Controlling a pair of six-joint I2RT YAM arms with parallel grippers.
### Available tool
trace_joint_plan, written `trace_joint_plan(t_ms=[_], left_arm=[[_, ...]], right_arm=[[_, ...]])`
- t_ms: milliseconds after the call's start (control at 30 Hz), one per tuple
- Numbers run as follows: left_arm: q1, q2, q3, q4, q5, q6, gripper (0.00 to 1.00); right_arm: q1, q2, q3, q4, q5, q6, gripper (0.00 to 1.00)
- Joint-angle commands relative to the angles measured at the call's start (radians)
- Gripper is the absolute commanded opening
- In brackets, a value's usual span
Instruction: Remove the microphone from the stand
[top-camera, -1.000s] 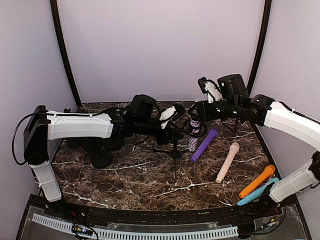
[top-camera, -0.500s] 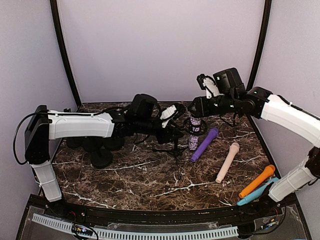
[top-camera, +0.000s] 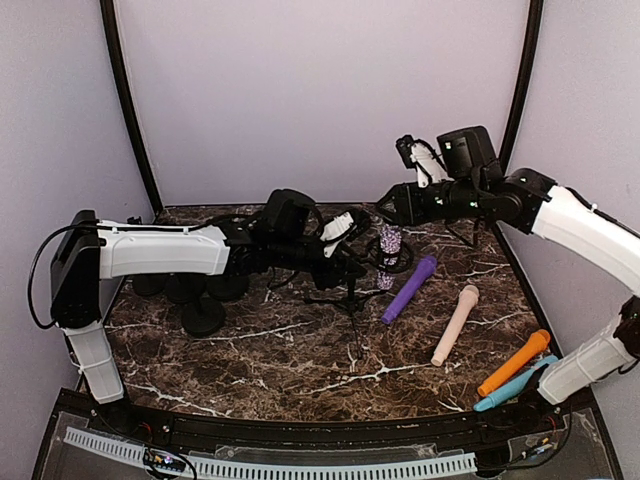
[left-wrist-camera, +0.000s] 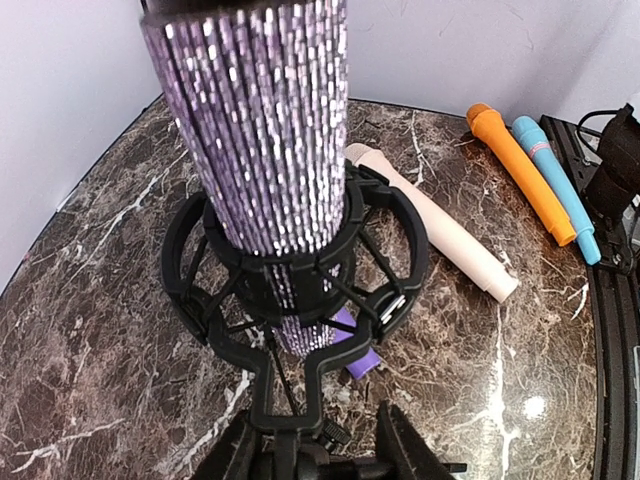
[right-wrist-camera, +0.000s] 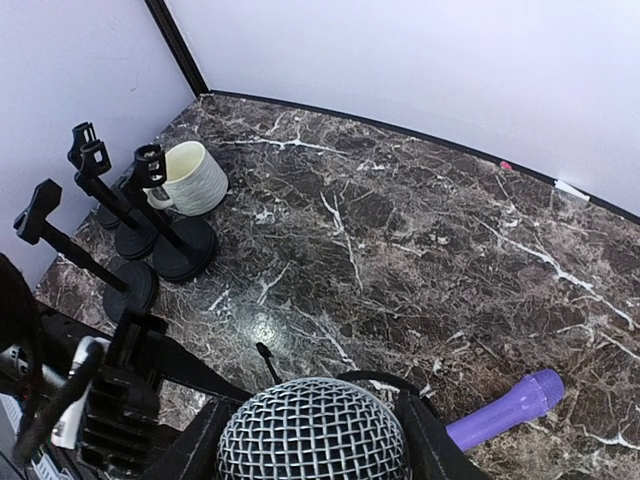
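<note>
Microphone (left-wrist-camera: 265, 150), glittery purple, sits through the shock mount (left-wrist-camera: 180, 265) of its stand (left-wrist-camera: 288, 400), its mesh head pinched by the right gripper (right-wrist-camera: 312, 445). Just below the mount, the left gripper (left-wrist-camera: 315, 455) is clamped on the stand's stem.

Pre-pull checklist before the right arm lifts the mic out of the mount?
1. Right gripper clamped on head of glittery purple microphone: ok.
2. Microphone seated in black shock mount, not yet out: ok.
3. Left gripper bracing black stand stem: fingers flank it, contact unclear: cannot tell.
4. Space above mount free: ok.
5. Set-down spot right of stand: plain purple microphone and beige microphone lie there: not ok.
</note>
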Motion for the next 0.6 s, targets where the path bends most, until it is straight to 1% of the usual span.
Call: trace_joint_plan(t_ms=[0,267,433,567], left_arm=[[-0.001,0.033,-0.001,-0.104,-0.034,0.014,0.0],[-0.001,0.034,0.0,-0.104,-0.046,0.012,0.0],[0.0,0.036,0.003,-0.104,-0.079,0.003,0.0],[-0.001,0.036,0.005,-0.1,-0.113,-0.006,0.0]], right_arm=[[0.017,-0.079,0.09,0.197,-0.083,0.008,0.07],[0.016,-0.104,0.113,0.178,-0.066,0.001,0.07],[0.016,-0.137,0.118,0.183,-0.053,-0.001,0.06],[0.016,-0.162,0.146,0.158,-0.011,-0.004,0.06]])
